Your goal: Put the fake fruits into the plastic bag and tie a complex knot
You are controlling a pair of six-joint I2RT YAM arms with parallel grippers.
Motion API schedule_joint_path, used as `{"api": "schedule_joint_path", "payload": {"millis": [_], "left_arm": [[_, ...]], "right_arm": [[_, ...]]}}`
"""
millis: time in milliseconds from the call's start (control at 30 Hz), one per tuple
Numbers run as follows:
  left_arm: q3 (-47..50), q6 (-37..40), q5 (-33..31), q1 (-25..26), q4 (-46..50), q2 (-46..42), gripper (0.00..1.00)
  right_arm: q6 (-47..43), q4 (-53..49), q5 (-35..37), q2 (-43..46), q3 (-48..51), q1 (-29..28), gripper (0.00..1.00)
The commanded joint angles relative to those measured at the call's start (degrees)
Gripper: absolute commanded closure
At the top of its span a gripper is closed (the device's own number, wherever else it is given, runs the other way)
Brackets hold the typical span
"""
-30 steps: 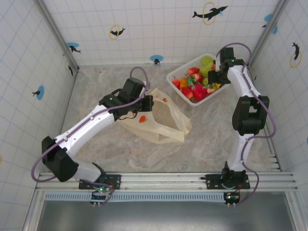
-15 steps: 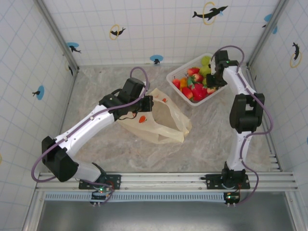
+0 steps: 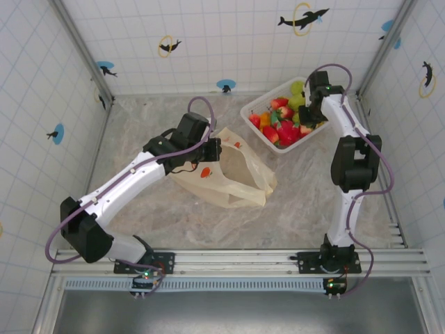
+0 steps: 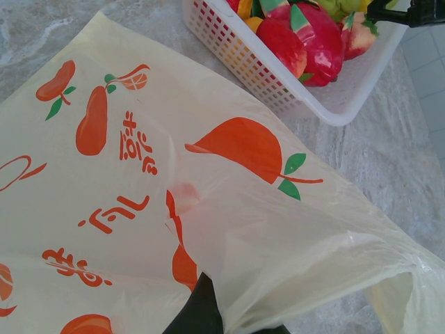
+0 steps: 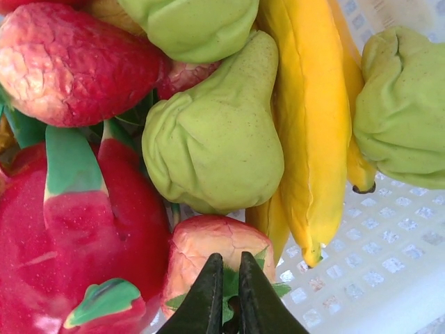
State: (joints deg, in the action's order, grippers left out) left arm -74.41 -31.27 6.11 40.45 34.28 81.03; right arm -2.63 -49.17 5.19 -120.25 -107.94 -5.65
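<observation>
white arms [image 3: 128, 179], black joints [image 3: 354, 165], purple cables [image 3: 202, 99]

walls [image 3: 229, 42]: white tile, dolphin decals [image 3: 304, 17] | tabletop [image 3: 139, 125]: grey marble pattern | near edge: aluminium rail [image 3: 243, 261]

Fake fruits [image 3: 281, 122] packed tight in white basket [image 4: 236, 49], gaps narrow; plastic bag [image 3: 229, 174] sprawls just beside it; bare tabletop [image 3: 306, 202] open between bag and right arm [image 3: 354, 167].

Lab test booth: white tiled walls [image 3: 229, 42] and aluminium frame rail [image 3: 243, 259].
</observation>
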Motion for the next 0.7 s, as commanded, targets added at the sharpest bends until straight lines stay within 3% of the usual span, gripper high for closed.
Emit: {"api": "schedule_joint_path", "payload": {"millis": [0, 400, 667], "left_arm": [[-0.9, 1.0, -0.9, -0.4, 1.5, -0.3, 1.0], [-1.0, 1.1, -1.8, -0.4, 1.8, -1.0, 1.0], [-1.5, 1.2, -1.6, -0.4, 1.7, -1.1, 1.0]], "right_arm": [[-0.4, -1.5, 1.3, 2.6, -2.0, -0.4, 0.89], [-0.2, -1.7, 2.6, 5.6, -2.4, -1.4, 1.0], [0.7, -0.5, 1.5, 11.7, -2.6, -1.5, 1.0]]}}
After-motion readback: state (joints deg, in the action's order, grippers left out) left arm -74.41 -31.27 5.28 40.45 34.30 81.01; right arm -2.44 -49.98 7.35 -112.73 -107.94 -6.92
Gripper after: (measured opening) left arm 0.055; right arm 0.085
